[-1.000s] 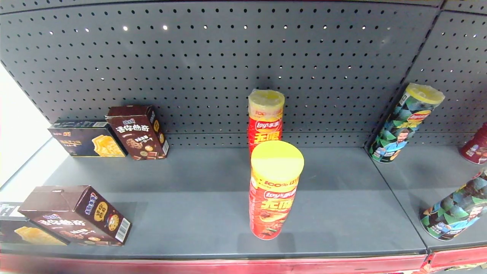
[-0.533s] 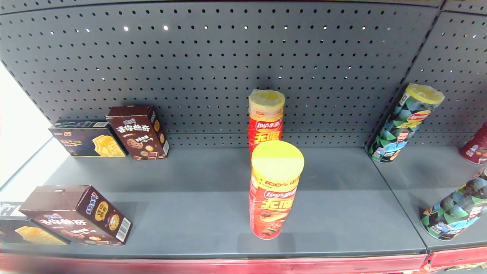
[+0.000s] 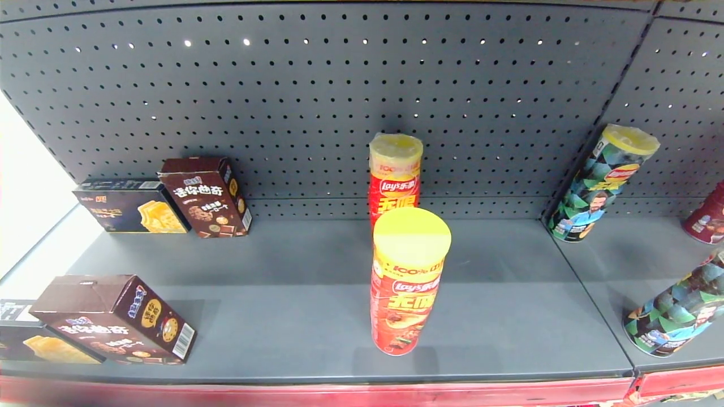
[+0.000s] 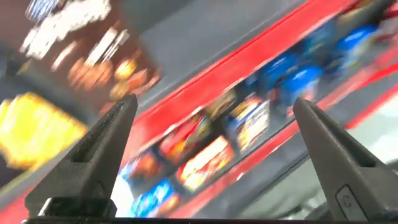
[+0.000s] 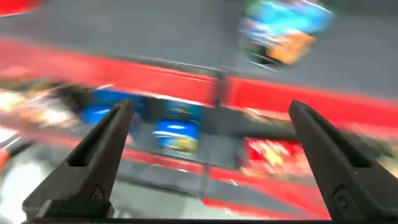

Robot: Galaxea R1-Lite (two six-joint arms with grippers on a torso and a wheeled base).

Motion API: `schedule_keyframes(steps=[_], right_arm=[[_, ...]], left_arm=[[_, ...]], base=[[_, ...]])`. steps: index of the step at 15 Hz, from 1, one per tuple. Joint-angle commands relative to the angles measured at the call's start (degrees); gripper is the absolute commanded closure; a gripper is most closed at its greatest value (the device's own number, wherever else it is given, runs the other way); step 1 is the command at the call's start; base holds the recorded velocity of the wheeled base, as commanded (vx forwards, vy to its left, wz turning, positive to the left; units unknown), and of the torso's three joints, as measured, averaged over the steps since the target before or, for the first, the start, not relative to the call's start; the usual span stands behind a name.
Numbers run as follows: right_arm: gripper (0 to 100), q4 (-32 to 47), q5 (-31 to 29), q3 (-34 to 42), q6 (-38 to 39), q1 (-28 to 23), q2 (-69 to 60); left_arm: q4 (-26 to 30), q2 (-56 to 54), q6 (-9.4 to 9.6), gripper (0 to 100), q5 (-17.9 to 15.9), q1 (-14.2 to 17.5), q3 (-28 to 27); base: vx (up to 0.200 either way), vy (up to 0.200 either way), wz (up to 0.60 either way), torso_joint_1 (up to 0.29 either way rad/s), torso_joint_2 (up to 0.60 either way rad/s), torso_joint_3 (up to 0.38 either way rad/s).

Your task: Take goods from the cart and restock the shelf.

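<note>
One grey shelf (image 3: 283, 294): the head view looks down on a dark deck with a red front edge (image 3: 339, 393); a seam on the right divides it from a neighbouring bay.
Pegboard back (image 3: 317, 102): a dark perforated panel rises behind both bays.
Red chip tubes: two stand upright mid-shelf, one behind the other, the front tube (image 3: 404, 294) near the red edge and the rear tube (image 3: 395, 175) against the pegboard.
Green-patterned tubes: one (image 3: 599, 186) stands at the back of the right bay just past the seam; another (image 3: 673, 319) sits near that bay's front, partly cut off by the frame.
Dark red can (image 3: 707, 217): a sliver shows at the far right.
Brown biscuit boxes: one (image 3: 205, 195) stands at the back left, another (image 3: 119, 319) stands at the front left corner.
Black-and-yellow boxes: one (image 3: 130, 206) sits touching the rear brown box on its left, another (image 3: 28, 339) beside the front brown box at the frame's edge.
Left gripper (image 4: 214, 102): fingers spread wide with nothing between them, in front of a blurred red shelf edge and packaged goods.
Right gripper (image 5: 210, 104): fingers likewise spread and empty, in front of a blurred red edge with a green-blue tube (image 5: 283, 31) on the grey deck beyond.
</note>
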Motion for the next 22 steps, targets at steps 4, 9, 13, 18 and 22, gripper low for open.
schedule_keyframes(steps=[4, 9, 13, 18, 22], right_arm=[[0, -2.83, 1.39, 0.96, 3.15, -13.36, -7.81], [0, 1.82, 10.18, 0.88, 0.6, -11.52, -11.24], [0, 1.82, 10.18, 0.88, 0.69, -11.52, -11.24], [0, 1.65, 10.18, 0.88, 0.6, -11.52, -11.24], [0, 1.65, 10.18, 0.96, 0.6, -11.52, -11.24]], left_arm=[[0.01, -3.1, -0.06, 0, -0.37, 14.13, 0.02], [0.01, -3.46, -1.73, 0, -0.8, 14.22, 0.02], [-0.6, -8.29, -1.82, 0, 6.14, 17.65, 0.28], [-0.25, -8.29, -4.37, 0, -0.37, 17.12, 0.11], [-0.95, -8.29, -15.18, 0, 15.98, 17.38, 0.37]], base=[[0.0, 0.0, 0.0, 0.0, 0.0, 0.0], [0.0, 0.0, 0.0, 0.0, 0.0, 0.0], [0.0, 0.0, 0.0, 0.0, 0.0, 0.0], [0.0, 0.0, 0.0, 0.0, 0.0, 0.0], [0.0, 0.0, 0.0, 0.0, 0.0, 0.0]])
